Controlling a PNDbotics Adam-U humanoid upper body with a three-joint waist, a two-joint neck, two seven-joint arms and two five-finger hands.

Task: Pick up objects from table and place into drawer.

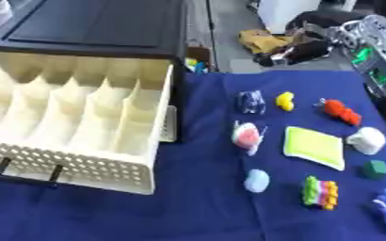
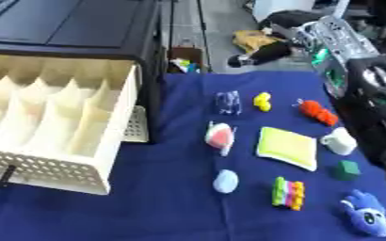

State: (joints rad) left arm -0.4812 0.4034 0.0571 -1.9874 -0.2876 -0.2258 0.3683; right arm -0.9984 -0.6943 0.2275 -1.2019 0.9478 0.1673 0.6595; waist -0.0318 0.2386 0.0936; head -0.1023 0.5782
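One hand's fingers can be made out, spread open: a black and silver arm shows at the right edge, raised above the worktop, and nothing is seen held. Ten small things lie on the blue cloth, well apart from the arm's tip: one dark blue printed piece, one yellow toy, one orange toy, one pink and white piece, one yellow-green square pad, one white block, one green cube, one pale blue oval, one striped multicoloured block and one blue plush toy. To their left one cream drawer stands pulled out of a black cabinet, its compartments holding none of them.
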